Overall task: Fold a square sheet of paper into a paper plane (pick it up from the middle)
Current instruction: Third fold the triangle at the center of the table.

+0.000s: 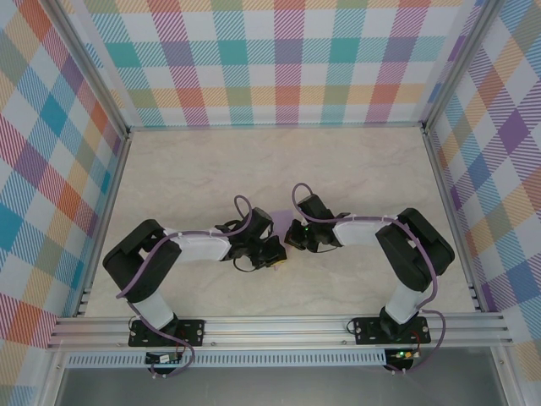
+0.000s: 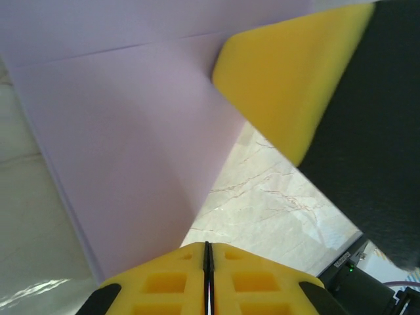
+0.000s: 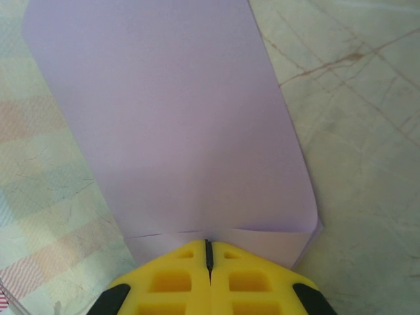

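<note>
square sheet of paper (image 3: 177, 118), lavender, at centre of top view over marble table (image 1: 363, 169), between two grippers. right gripper (image 3: 209, 244) bottom centre of its wrist view, yellow jaws pressed together on sheet's near edge; crease line runs just above tips. left gripper (image 2: 208, 246) bottom centre of its view, jaws nearly shut beside sheet's edge; sheet spreads across upper left. right gripper's yellow finger (image 2: 289, 79) at upper right, against sheet.

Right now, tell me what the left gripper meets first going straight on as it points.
The marble table: the left gripper looks nearly shut beside the sheet, so it would push into the marble. A yellow finger of the right gripper sits just right of that line; depth unclear.
</note>
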`<state>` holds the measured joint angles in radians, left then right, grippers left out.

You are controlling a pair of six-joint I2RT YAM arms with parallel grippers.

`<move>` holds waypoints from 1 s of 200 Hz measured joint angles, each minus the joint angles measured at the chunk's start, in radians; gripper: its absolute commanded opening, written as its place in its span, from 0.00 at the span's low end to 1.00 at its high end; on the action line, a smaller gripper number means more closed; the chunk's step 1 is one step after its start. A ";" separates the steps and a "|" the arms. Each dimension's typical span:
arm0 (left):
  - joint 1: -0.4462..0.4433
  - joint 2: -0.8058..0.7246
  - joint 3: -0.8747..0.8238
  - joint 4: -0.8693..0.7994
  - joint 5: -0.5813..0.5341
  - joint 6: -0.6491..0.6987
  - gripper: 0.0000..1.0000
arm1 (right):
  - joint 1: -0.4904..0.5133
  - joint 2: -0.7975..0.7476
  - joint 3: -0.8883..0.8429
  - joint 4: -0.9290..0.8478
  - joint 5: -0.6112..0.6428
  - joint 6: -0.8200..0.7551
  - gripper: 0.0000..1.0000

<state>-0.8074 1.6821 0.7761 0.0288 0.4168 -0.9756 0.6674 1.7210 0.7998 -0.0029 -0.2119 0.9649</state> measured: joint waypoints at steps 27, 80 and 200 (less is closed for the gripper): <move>-0.001 0.000 -0.002 -0.004 -0.024 0.007 0.08 | 0.000 0.000 -0.001 0.001 0.001 0.000 0.00; -0.001 0.000 -0.015 -0.021 -0.070 0.035 0.07 | 0.000 0.000 -0.002 0.002 0.002 0.000 0.00; -0.003 0.000 -0.016 -0.026 -0.083 0.090 0.00 | 0.000 -0.085 -0.019 -0.029 -0.002 -0.121 0.01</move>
<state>-0.8101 1.6821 0.7601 0.0029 0.3340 -0.8852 0.6670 1.6356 0.7803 -0.0315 -0.2134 0.8436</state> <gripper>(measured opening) 0.040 0.046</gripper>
